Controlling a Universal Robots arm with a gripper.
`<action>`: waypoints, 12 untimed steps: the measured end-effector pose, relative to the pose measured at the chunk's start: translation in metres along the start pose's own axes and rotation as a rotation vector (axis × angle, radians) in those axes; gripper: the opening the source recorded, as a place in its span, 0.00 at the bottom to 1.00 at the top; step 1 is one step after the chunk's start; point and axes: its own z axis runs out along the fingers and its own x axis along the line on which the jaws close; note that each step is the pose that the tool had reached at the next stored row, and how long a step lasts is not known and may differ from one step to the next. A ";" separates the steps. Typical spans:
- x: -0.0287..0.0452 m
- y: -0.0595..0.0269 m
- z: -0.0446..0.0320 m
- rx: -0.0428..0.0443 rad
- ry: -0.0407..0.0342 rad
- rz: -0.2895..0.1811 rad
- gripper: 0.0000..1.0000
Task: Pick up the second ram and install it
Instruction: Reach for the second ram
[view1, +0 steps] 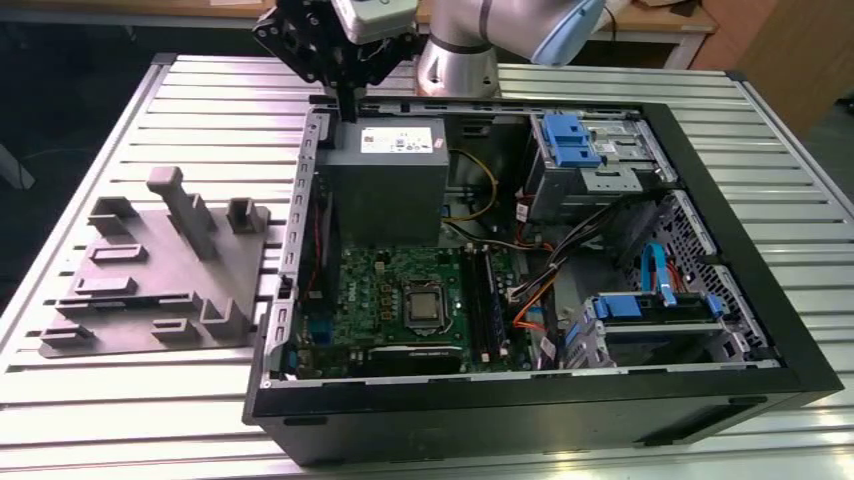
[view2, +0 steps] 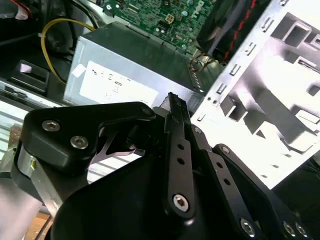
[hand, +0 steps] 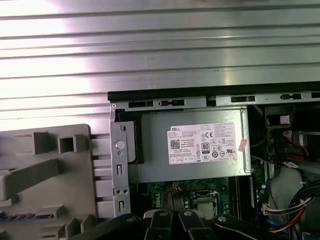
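Above the corner of the grey power-supply box (view1: 387, 180) inside the open computer case (view1: 534, 410), the pincer (view1: 347, 108) hangs with its fingers drawn narrow, tips together and nothing between them. What looks like the second ram (hand: 25, 216), a thin dark strip, sits in a slot of the grey holder (view1: 147, 290) on the slatted counter (view1: 120, 400), just beside the case and well apart from the pincer.

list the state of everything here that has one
case: on its side, panel off, open
power supply: seated in the case
cpu socket: bare, no cooler
gripper: over the power supply's labelled end
fixture: flat on the table beside the case
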 end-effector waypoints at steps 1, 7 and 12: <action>0.0020 -0.0003 -0.0001 0.0000 -0.0001 0.000 0.10; 0.0134 -0.0017 -0.0004 0.0000 -0.0009 0.000 0.10; 0.0285 -0.0029 -0.0006 -0.0003 -0.0028 0.000 0.10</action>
